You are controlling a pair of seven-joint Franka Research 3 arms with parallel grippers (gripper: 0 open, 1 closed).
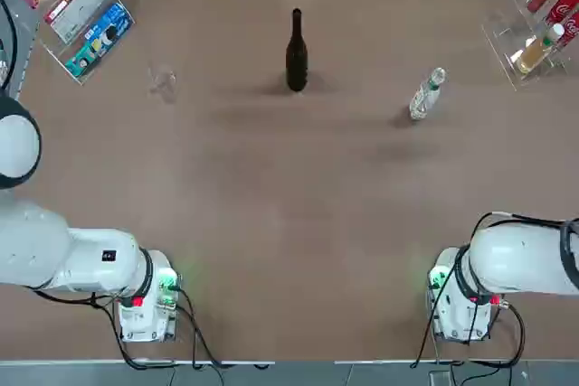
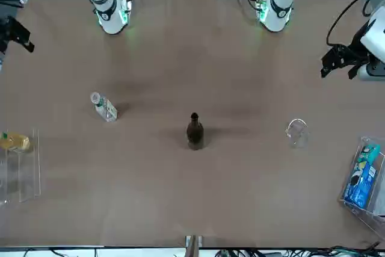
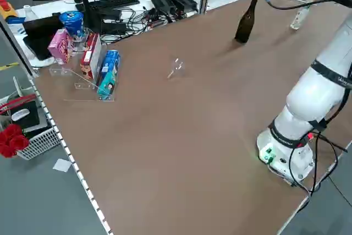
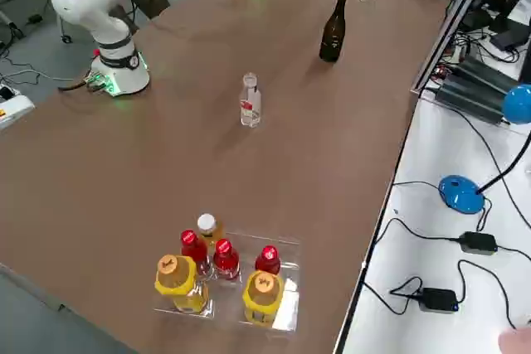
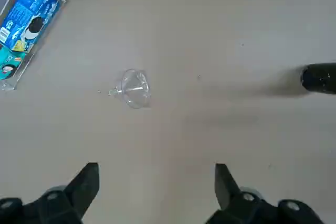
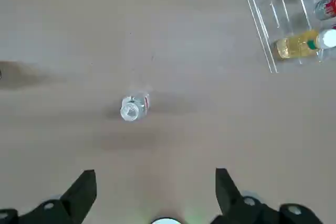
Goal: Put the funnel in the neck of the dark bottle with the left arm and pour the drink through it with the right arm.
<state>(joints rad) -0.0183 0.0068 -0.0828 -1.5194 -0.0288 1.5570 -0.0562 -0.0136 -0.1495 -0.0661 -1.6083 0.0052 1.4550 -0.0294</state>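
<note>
The dark bottle (image 1: 296, 56) (image 2: 194, 132) stands upright at the far middle of the table. The clear funnel (image 1: 163, 83) (image 5: 135, 87) lies on its side to the bottle's left. The drink (image 1: 427, 94) (image 6: 134, 107), a small clear plastic bottle, stands upright to the bottle's right. My left gripper (image 5: 156, 174) hangs open high above the table, short of the funnel, and holds nothing. Above the table near the drink, my right gripper (image 6: 156, 177) is also open and empty. Both arms are drawn back toward their bases (image 1: 145, 300).
A clear rack (image 1: 534, 33) (image 4: 224, 275) with red cola and yellow drink bottles sits at the far right corner. A clear stand with snack boxes (image 1: 90, 29) (image 3: 93, 61) sits at the far left corner. Cables and a keyboard lie beyond the far edge.
</note>
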